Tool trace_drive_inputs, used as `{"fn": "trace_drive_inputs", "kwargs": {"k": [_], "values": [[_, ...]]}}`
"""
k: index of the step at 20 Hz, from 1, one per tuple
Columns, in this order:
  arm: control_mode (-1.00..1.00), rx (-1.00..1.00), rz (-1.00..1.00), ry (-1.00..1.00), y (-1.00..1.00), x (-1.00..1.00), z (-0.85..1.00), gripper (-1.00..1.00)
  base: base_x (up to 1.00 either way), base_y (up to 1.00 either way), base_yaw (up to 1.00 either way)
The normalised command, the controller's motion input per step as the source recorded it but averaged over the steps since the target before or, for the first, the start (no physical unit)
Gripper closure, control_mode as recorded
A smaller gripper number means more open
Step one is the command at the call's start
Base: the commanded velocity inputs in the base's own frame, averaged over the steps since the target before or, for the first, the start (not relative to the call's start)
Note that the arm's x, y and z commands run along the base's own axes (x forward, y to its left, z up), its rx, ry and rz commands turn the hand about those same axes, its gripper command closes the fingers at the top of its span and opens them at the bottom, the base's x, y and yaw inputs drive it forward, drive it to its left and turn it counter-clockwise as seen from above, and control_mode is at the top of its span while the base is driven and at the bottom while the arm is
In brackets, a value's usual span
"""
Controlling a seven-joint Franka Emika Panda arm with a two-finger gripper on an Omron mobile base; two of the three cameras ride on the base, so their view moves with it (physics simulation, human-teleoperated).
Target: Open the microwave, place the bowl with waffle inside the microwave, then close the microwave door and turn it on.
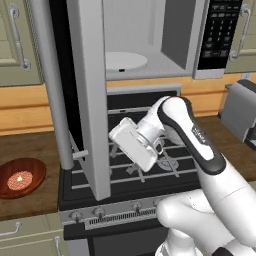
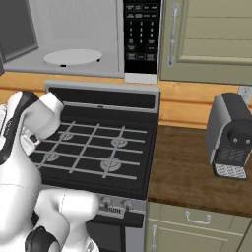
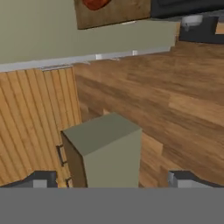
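The gripper point(image 3: 109, 179) stands with its two dark fingertips point(image 3: 40, 179) wide apart at the bottom of the hand view, and nothing is held or touched between them. Beyond the tips, the hand view looks down on a wooden floor point(image 3: 183, 100) and a small beige cabinet block point(image 3: 107, 151); at the top edge a red-brown curve, probably the bowl point(image 3: 95, 3), is cut off by the frame. In the left base view the white hand body point(image 1: 135, 142) hangs over the black gas stove point(image 1: 150, 170), with the fingers themselves showing past its lower left edge. The microwave door point(image 1: 90, 95) is swung fully open toward the near side, its silver bar handle point(image 1: 52, 85) on the left, and it hides part of the stove's left side. The microwave point(image 1: 150, 35) sits above the stove with its light grey interior exposed and the white turntable point(image 1: 125, 61) bare; the black keypad panel point(image 2: 141, 34) is on its right. The bowl rests on the wooden counter point(image 1: 30, 145) left of the stove, near the left edge, with the waffle point(image 1: 20, 179) lying inside it. A grey coffee machine point(image 2: 231, 135) stands on the counter right of the stove.
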Motion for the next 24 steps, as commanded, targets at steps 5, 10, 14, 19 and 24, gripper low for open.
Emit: {"fn": "trace_drive_inputs", "kwargs": {"k": [5, 10, 14, 19, 24], "values": [[-1.00, -0.05, 0.00, -0.11, 1.00, 1.00, -0.39, -1.00, 0.00, 0.00, 0.00], [-1.00, 0.00, 0.00, -0.06, 0.97, 0.82, -0.46, -1.00, 0.00, 0.00, 0.00], [-1.00, 0.00, 0.00, -0.10, 0.91, 0.55, -0.52, -1.00, 0.00, 0.00, 0.00], [-1.00, 0.00, 0.00, -0.13, 0.64, 0.30, -0.59, -1.00, 0.00, 0.00, 0.00], [-1.00, 0.00, 0.00, -0.14, 0.29, 0.16, -0.57, -1.00, 0.00, 0.00, 0.00]]}}
